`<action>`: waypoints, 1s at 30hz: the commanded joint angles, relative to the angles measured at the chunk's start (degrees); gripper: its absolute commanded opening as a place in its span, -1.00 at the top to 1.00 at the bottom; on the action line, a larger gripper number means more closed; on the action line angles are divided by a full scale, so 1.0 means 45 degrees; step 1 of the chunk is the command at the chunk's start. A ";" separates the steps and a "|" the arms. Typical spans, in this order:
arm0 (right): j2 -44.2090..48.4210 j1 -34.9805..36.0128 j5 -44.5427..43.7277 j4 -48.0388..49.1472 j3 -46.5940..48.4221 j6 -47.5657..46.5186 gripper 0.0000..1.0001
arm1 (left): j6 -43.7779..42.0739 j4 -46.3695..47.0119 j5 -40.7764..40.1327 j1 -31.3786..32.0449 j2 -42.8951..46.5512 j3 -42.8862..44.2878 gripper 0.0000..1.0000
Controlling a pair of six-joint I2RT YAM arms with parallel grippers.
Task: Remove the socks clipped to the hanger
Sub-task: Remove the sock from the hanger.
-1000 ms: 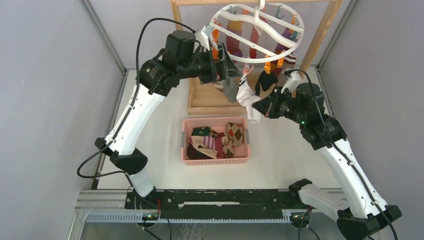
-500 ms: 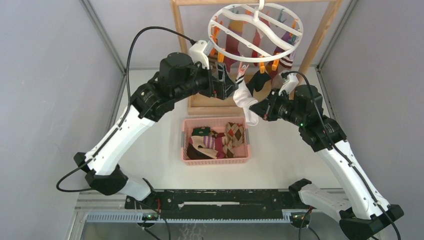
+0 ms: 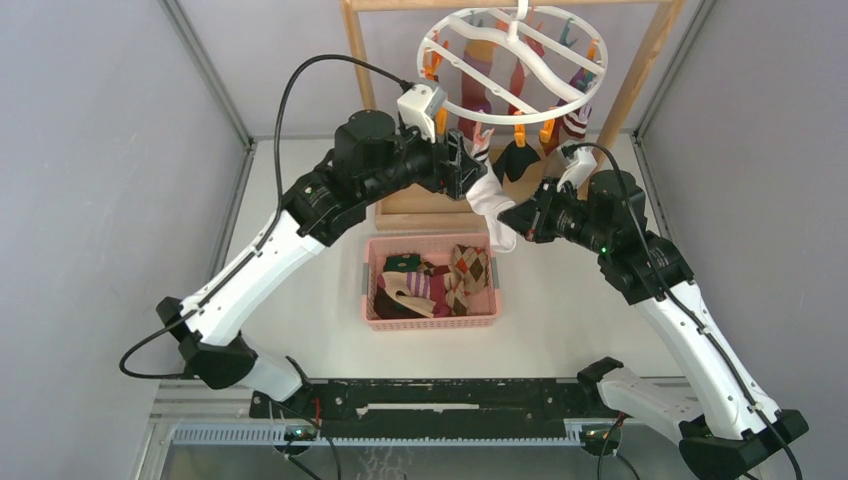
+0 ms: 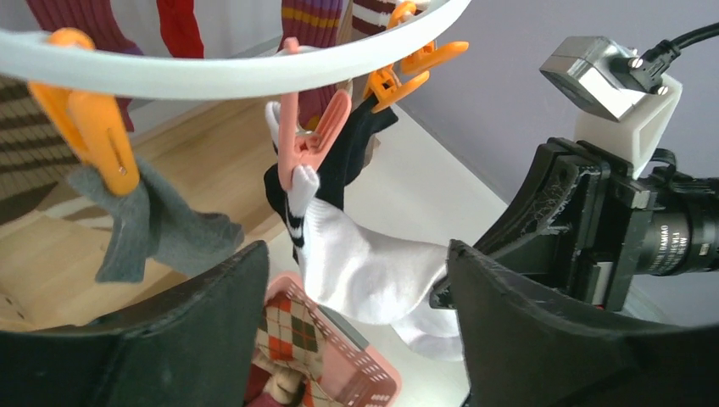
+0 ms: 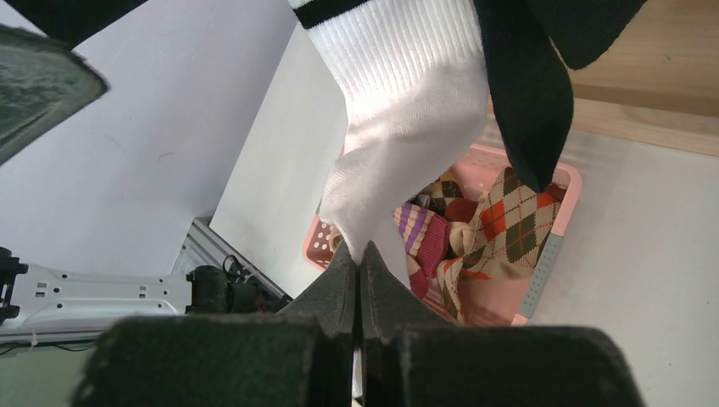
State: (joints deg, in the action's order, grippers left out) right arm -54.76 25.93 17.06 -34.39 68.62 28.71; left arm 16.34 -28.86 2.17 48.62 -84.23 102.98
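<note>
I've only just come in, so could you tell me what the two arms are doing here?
The arms are clearing the white hanger. The right gripper is shut on the lower end of a white sock that hangs from a pink clip on the rim. The left gripper, open, is close to that clip. Other socks lie in the pink basket below.

My left gripper [image 4: 354, 271] has matt black fingers [image 4: 543, 339] with a rough, grainy face. Between them the white sock [image 4: 373, 275] is soft ribbed knit, matt. Above, the hanger [image 4: 212, 72] is smooth, faintly glossy white plastic, and its clips [image 4: 93, 127] are shiny orange plastic. To the left, the grey sock [image 4: 153, 225] looks fuzzy. Beyond it, the wooden board [image 4: 203, 170] is pale and fine-grained. Below my right gripper [image 5: 357, 253], the basket [image 5: 566, 174] is pink latticed plastic.
</note>
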 commanded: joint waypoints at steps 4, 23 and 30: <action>0.0081 0.0088 0.0115 0.0322 0.0291 -0.0014 1.00 | -0.0234 0.1078 0.1151 -0.0100 -0.0985 0.1031 -0.30; 0.0220 0.0233 -0.0004 -0.0169 0.0279 -0.0071 1.00 | -0.0303 0.1511 0.0603 -0.0712 -0.1413 0.1575 -0.94; 0.0216 0.0438 -0.0157 -0.0336 0.0278 -0.0091 1.00 | -0.0381 0.1727 0.1113 -0.0708 -0.1265 0.1349 -0.99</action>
State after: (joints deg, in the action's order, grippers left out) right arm -54.74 27.05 16.93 -36.45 68.62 28.69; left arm 15.51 -24.47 5.80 45.50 -91.70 107.42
